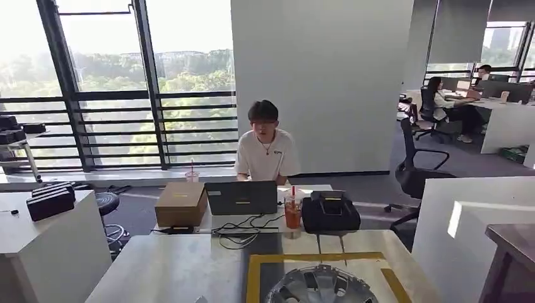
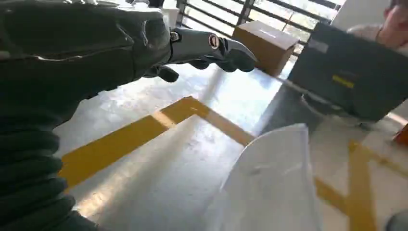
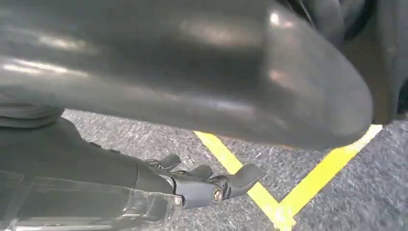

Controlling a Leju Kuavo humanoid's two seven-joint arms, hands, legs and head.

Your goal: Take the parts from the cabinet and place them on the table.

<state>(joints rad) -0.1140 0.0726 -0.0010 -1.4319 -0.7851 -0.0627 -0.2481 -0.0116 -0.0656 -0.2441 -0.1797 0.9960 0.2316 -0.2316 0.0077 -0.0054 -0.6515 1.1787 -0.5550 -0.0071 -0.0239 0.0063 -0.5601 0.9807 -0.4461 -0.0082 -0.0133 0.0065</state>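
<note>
so the silver wheel-cover-looking part point(image 1: 320, 286) is sitting on the tabletop point(image 1: 176, 271) right inside the yellow taped rectangle point(image 1: 315, 257), at the near edge of the head view. looks like one part is already where it belongs.

left robot hand point(image 2: 202, 48) hangs over the tabletop with nothing in it, fingers loosely curled forward rather than spread. there's a pale curved piece point(image 2: 269, 187) close under the left wrist camera, can't tell what it is or whether it's touching anything. right robot hand point(image 3: 207, 185) is down by the robot's side over grey carpet point(image 3: 365, 192) with yellow floor tape point(image 3: 269, 202), also holding nothing, fingers half curled and apart.

my read: this is the bit between parts, so the job now is backing off clean and going for the next one. tips i'd give:

- lift the left arm straight up before pulling it back, so the fingers don't catch the part and drag it off the tape.
- no cabinet in any view, so the robot likely has to turn. keep both arms tucked while it does.
- watch the clutter at the far side: a laptop point(image 1: 241, 197), a cardboard box point(image 1: 182, 204), a black bag point(image 1: 330, 213), a drink cup point(image 1: 293, 213) and loose cables point(image 1: 243, 230), plus a person point(image 1: 266, 151) sitting right behind. drop the next part beside the first one, not toward that stuff.
</note>
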